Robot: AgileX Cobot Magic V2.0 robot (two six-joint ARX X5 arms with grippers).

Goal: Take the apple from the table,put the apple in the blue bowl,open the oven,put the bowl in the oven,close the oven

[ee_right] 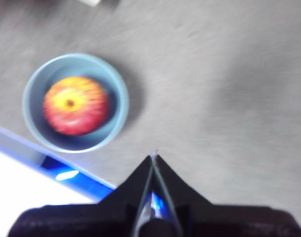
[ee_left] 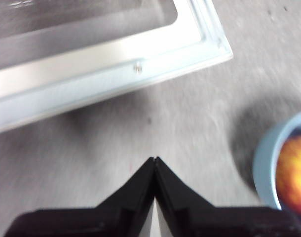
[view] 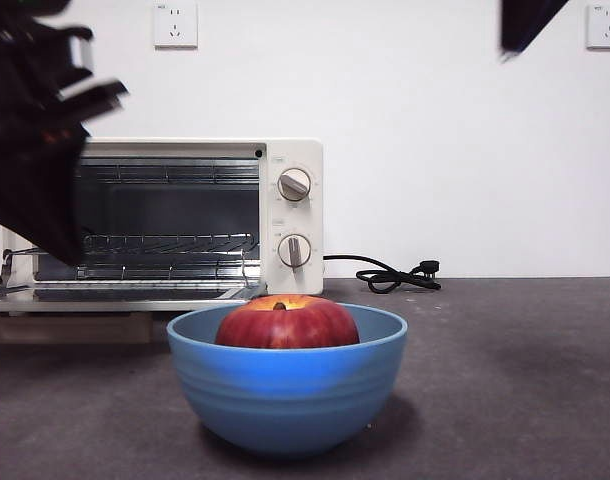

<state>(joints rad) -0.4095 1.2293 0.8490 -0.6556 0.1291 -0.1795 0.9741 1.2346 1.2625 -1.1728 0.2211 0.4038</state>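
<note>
The red apple (view: pixel 287 322) lies inside the blue bowl (view: pixel 285 392) at the table's front centre; both also show in the right wrist view, apple (ee_right: pixel 75 105) in bowl (ee_right: pixel 117 84). Behind stands the cream oven (view: pixel 295 215) with its door (view: pixel 115 297) folded down flat and the wire racks exposed. My left gripper (ee_left: pixel 155 160) is shut and empty, hovering above bare table beside the lowered door (ee_left: pixel 111 64), with the bowl (ee_left: pixel 265 163) off to one side. My right gripper (ee_right: pixel 153 157) is shut, empty, high above the table, clear of the bowl.
A black cord with plug (view: pixel 395 275) trails on the table right of the oven. Two wall sockets (view: pixel 175 24) sit high on the white wall. The left arm's dark bulk (view: pixel 35 150) covers the oven's left side.
</note>
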